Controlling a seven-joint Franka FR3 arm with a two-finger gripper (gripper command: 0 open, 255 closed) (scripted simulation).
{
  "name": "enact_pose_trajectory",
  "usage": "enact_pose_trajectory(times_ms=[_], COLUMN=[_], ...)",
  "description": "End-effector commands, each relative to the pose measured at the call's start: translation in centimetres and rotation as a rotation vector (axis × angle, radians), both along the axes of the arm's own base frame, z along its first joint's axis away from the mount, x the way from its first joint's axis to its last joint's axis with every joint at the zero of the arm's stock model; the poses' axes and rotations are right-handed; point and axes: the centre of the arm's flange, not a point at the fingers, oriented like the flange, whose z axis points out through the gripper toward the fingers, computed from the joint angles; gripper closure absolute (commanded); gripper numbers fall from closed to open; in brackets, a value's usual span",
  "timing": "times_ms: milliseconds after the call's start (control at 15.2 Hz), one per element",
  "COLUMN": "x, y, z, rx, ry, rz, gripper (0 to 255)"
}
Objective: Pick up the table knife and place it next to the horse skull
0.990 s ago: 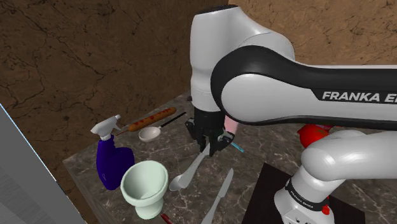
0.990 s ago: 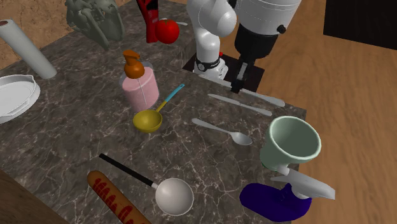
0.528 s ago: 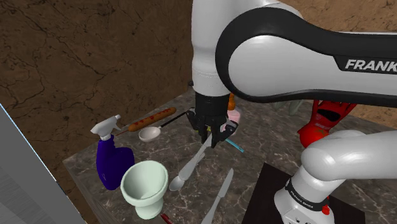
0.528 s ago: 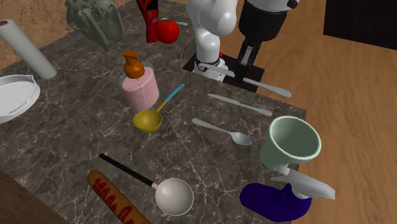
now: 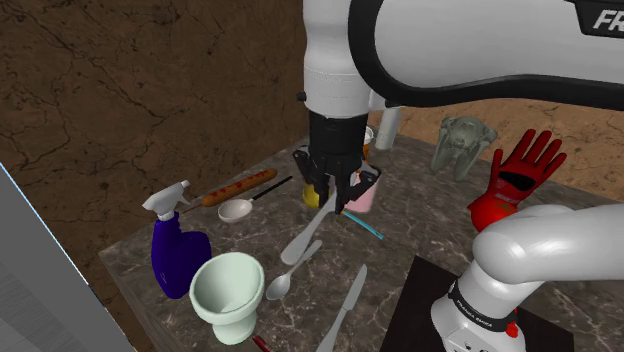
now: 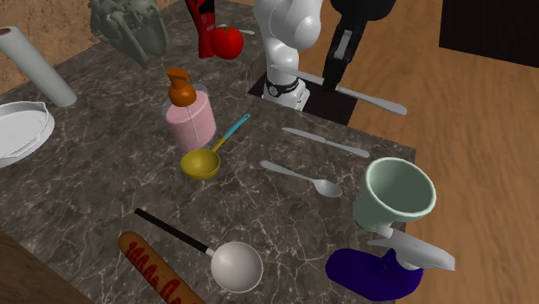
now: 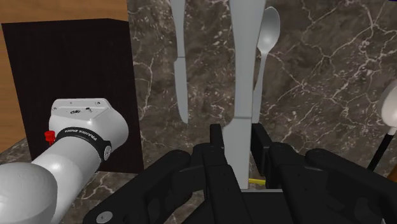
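Note:
My gripper hangs above the marble table, shut on a grey table knife that slants down from the fingers, clear of the surface. The second exterior view has the gripper over the stand's side of the table, with the knife sticking out toward that view's right. In the wrist view both fingers clasp the knife at its blade. The grey horse skull lies at the far right of the shoulder view, well away from the gripper; it is also at the top left.
A second knife and a spoon lie below the gripper. Nearby stand a pink soap bottle, yellow ladle, green cup, blue spray bottle, white ladle, and a red glove-like object beside the skull.
The gripper has risen with the knife clasped in it, lifting the knife off the table. The arm has swung upward; the other objects stayed put.

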Motion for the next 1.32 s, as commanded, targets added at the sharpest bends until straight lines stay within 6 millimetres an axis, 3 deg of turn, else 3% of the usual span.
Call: enact_pose_trajectory(times_ms=[0, 1122, 1254], x=[-0.1, -0.1, 0.0], y=[0.0, 0.0, -2.6], z=[1.0, 9.7, 9.7], rx=[0.000, 0.000, 0.000], ry=[0.000, 0.000, 0.000], rz=[0.000, 0.000, 0.000], gripper=[255, 255, 255])
